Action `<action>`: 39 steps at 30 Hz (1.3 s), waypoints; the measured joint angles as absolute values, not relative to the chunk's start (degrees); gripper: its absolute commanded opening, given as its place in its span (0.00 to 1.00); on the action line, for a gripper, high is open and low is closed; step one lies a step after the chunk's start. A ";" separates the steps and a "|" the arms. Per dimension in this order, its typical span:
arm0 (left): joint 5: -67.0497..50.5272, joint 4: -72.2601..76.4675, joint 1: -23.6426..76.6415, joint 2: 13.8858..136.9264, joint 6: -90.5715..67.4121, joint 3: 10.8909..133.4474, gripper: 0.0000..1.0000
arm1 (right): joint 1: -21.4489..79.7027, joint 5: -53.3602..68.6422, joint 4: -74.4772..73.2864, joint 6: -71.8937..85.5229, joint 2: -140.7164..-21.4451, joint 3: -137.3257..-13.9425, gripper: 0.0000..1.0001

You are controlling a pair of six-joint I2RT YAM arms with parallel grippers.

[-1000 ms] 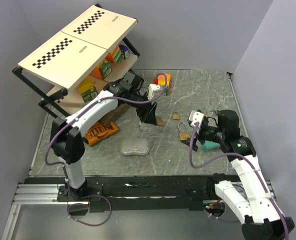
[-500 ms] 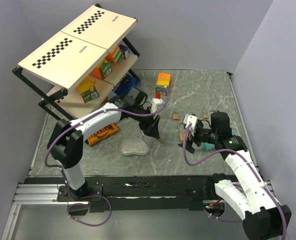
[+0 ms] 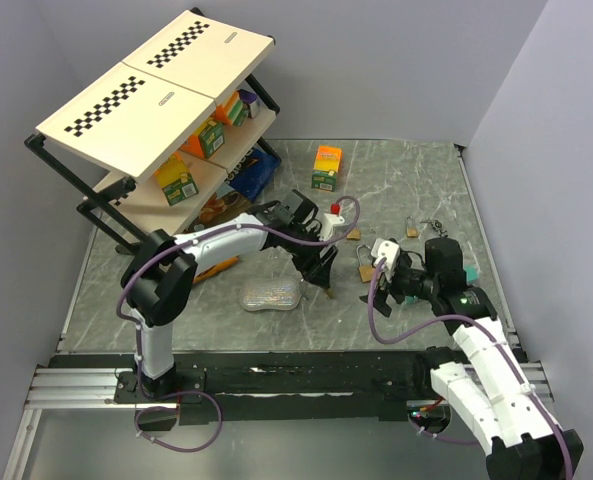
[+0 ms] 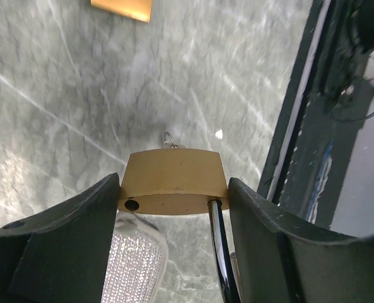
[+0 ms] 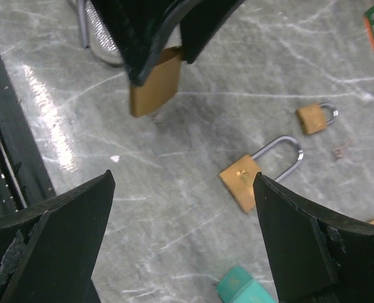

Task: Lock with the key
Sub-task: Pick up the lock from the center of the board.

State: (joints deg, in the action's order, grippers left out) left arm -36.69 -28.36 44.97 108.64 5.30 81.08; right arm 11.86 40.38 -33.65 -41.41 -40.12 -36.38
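My left gripper (image 3: 321,272) is shut on a brass padlock (image 4: 173,177) and holds it above the marble table. Its steel shackle (image 4: 219,252) sits in one hole only; the other hole is empty. A small metal piece pokes out of the far end of the lock. The same lock shows in the right wrist view (image 5: 154,81), hanging from the left fingers. My right gripper (image 5: 184,178) is open and empty, hovering just right of the held lock. Another brass padlock (image 5: 240,183) with a closed shackle lies on the table below it.
A small brass padlock (image 5: 313,117) and another (image 3: 412,231) lie further back. A teal object (image 5: 243,290) lies by the right gripper. A clear mesh pouch (image 3: 271,294) lies left of the left gripper. An orange box (image 3: 326,165) and a tilted shelf rack (image 3: 156,90) stand at the back left.
My left arm has carried the padlock right and toward the near edge, close to my right gripper. My right gripper has shifted slightly left and lower.
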 measured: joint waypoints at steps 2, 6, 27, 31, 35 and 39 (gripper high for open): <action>-37.67 -27.81 44.82 108.64 4.56 81.80 0.01 | 11.86 41.23 -32.73 -40.51 -39.33 -34.37 0.99; -40.23 -26.79 44.73 108.60 1.76 82.26 0.01 | 11.99 43.90 -28.34 -37.50 -39.44 -30.57 0.99; -48.03 -25.02 44.49 107.92 -7.46 84.55 0.01 | 23.11 46.22 -3.14 -29.80 -47.75 -23.53 0.65; -49.54 -23.53 43.94 107.61 -10.20 84.55 0.01 | 23.40 42.70 -0.25 -28.18 -50.43 -23.53 0.26; -51.55 -21.58 42.74 106.94 -13.28 84.47 0.01 | 23.49 39.07 -0.03 -28.18 -51.31 -23.51 0.00; -53.17 -19.42 42.48 104.33 -14.57 84.47 0.55 | 23.55 36.97 -3.38 -28.18 -50.78 -23.42 0.00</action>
State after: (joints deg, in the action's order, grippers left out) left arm -53.17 -19.42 42.48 104.33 -14.57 84.47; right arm 23.55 36.97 -3.38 -28.18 -50.78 -23.42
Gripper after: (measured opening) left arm 0.248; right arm 0.176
